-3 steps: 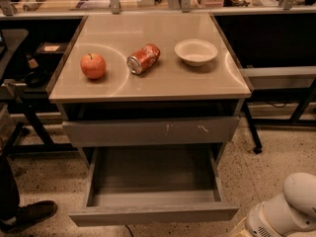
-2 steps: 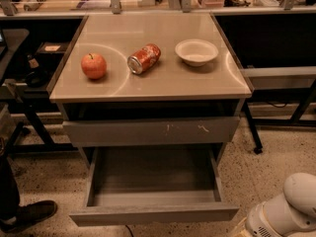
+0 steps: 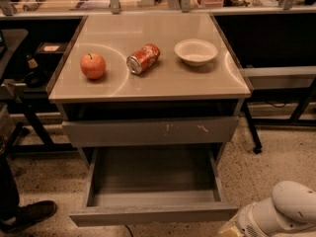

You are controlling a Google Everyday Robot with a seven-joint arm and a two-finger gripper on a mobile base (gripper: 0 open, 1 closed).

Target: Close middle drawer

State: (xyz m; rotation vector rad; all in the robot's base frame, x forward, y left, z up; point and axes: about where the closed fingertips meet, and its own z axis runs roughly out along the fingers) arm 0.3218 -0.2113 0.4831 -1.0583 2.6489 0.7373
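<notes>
Gripper is only partly showing at the bottom edge of the camera view, so whether it is wide, narrow or holding anything cannot be told. The white arm (image 3: 281, 214) is poking in at the lower right corner, its smooth rounded shell hovering low over the speckled floor (image 3: 276, 162), just beside the right end of the middle drawer (image 3: 153, 214).

That drawer is standing pulled well out from the cabinet, its plain grey front facing the camera and its shallow grey box lying bare. Above it, one scratched grey drawer front (image 3: 150, 131) is sitting shut. On the glossy beige top (image 3: 148, 85) three things are resting apart: one red apple (image 3: 93, 65), one dented red can (image 3: 143, 59) lying on its side, and one shallow white bowl (image 3: 195, 51).
</notes>
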